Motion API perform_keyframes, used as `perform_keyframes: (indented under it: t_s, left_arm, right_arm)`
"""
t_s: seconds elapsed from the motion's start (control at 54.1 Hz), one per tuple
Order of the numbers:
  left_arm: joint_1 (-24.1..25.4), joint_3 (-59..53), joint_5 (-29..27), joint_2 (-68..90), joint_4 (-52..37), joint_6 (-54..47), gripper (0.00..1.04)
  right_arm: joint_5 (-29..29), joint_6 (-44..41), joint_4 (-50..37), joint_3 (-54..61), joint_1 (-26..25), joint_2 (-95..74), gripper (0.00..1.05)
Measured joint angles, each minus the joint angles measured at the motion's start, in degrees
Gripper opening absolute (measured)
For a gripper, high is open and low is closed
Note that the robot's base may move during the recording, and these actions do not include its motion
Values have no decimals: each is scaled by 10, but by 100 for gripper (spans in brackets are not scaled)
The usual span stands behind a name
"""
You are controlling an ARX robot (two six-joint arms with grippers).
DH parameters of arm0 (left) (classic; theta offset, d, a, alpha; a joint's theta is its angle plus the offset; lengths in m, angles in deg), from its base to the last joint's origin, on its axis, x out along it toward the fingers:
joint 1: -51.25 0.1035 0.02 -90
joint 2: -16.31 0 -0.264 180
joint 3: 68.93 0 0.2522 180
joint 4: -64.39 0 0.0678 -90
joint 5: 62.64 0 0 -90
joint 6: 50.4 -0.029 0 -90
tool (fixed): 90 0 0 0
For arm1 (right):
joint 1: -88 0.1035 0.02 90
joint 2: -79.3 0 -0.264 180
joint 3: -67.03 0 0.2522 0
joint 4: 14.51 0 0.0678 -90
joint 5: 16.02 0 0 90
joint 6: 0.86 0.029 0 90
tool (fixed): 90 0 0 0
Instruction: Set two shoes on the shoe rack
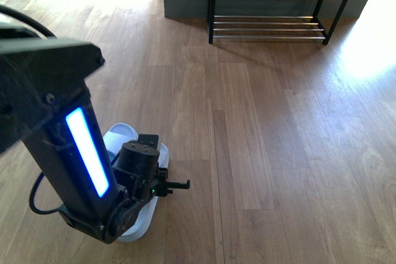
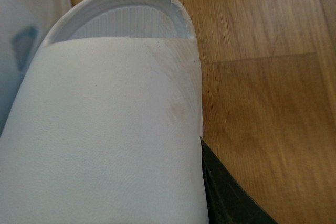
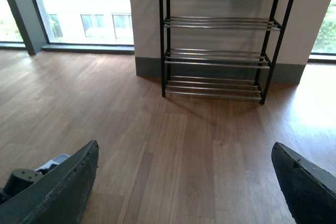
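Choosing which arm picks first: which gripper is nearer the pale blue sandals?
Left. The left gripper sits at the sandals, one finger beside a strap; the right gripper is away from them, open, facing the shoe rack.

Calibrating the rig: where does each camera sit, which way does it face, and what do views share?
Front view: on the robot's body, looking down and forward over wood floor to the shoe rack; left arm shows, over the slide sandals.
Left wrist view: close above one sandal's strap; one left end effector finger shows.
Right wrist view: low, facing the rack; open right end effector frames it.
Shared: front and right wrist views both show the rack.
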Motion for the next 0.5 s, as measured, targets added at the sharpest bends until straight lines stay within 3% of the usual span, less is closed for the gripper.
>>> perform_keyframes:
  t_s: [0.259,0.499]
  left_arm:
    - [13,-196,-35,-254,31,63,2]
    - [14,-433,-86,-598,157,60,2]
  right_arm:
    - [0,0,0,0,0,0,96]
    - [0,0,0,0,0,0,96]
